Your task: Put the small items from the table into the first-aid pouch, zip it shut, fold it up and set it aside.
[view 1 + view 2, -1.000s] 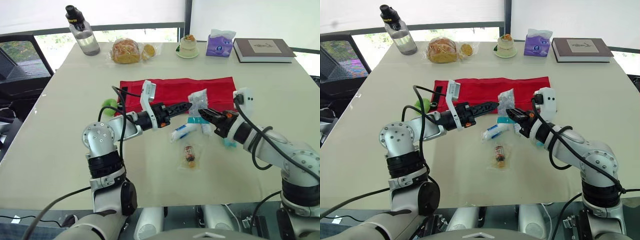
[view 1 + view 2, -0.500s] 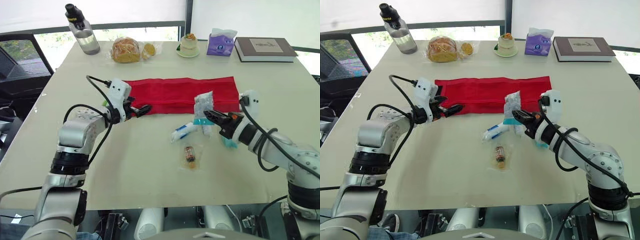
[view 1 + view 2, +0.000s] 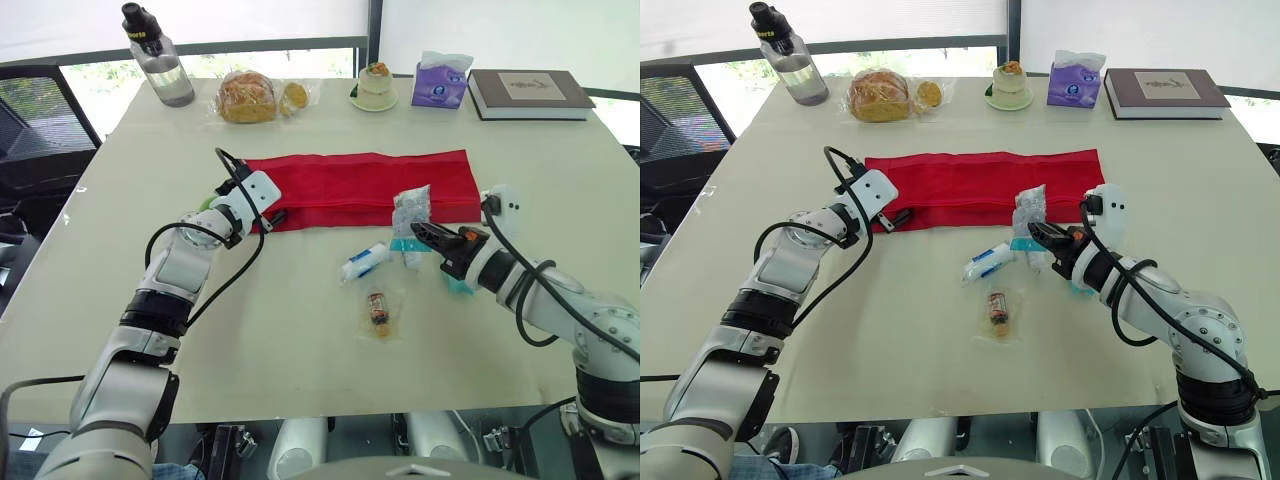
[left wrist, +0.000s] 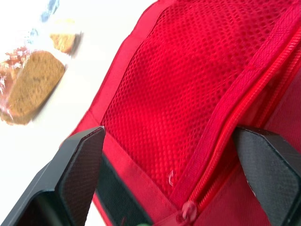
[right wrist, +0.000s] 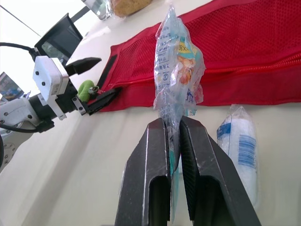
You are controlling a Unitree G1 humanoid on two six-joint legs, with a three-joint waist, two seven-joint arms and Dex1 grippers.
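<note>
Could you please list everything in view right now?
Table: one, beige, under everything.
Pouch: one, red, flat mid-table.
Water bottle: one, clear, far left corner.
Bagged bread: one, brown, beside the bottle.
Dessert: one, cream, far edge.
Tissue pack: one, purple, beside the dessert.
Book: one, dark, far right corner.
Clear packet: one, transparent, in right claw.
White rolls: two, white-blue, beside pouch's near edge.
Wrapped vial: one, brown, nearest the robot.
Round thing: one, green, by pouch's left end.
Teal item: one, teal, partly hidden right of the rolls.
Left claw: black, open at pouch's left end.
Right claw: black, shut on clear packet.
</note>
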